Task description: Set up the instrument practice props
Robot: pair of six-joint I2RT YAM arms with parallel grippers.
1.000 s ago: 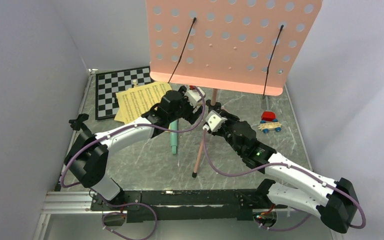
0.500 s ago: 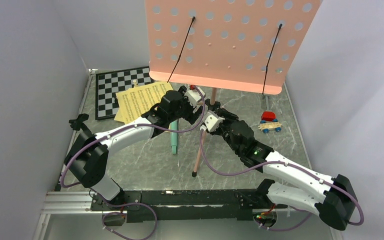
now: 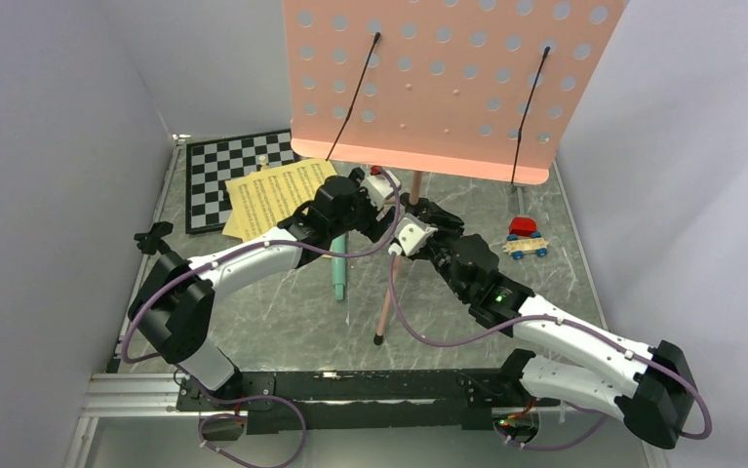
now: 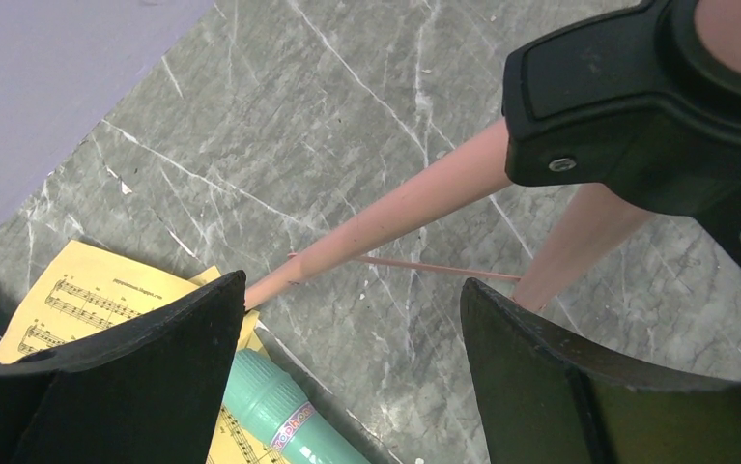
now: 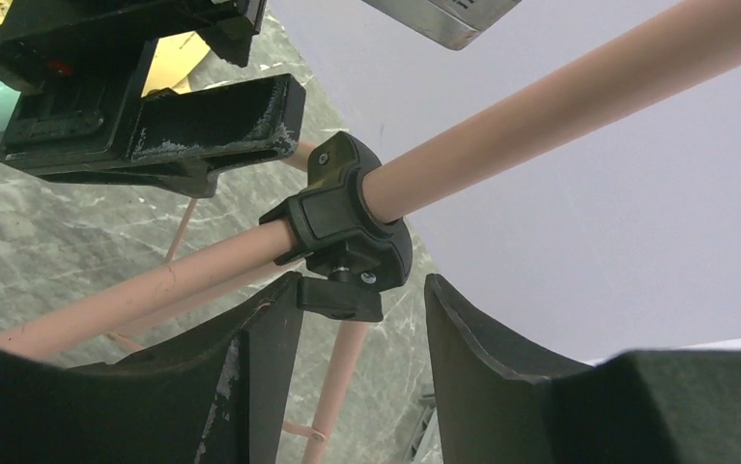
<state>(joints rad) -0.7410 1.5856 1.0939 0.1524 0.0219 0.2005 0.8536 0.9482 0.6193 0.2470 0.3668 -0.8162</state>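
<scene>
Showing both arms meeting below the pink perforated metal music-stand desk [image 3: 448, 88], which stands upright at the upper centre of the overhead view on a grey marbled table [image 3: 282, 322]. Its thin pink tripod legs [image 3: 385, 297] splay from a black plastic clamp collar [image 5: 342, 217] at the centre of the frame. In the left wrist view, the left gripper [image 4: 355, 285] has its fingers released wide with nothing between them. One pink leg slants across the table beyond the gap, and the collar sits at the upper right. In the right wrist view, the right gripper [image 5: 364, 282] has its fingers parted just under the collar. The collar's knob sits at the mouth of the gap, close against one finger and clear of the other. Yellow printed sheet-music pages [image 3: 270, 195] lie flat left of centre, overlapping the black-and-white chessboard [image 3: 223, 171]. A mint-green microphone-like tube [image 3: 338, 271] lies just below the pages. A small red, blue and pale-yellow toy car sits at right centre.
</scene>
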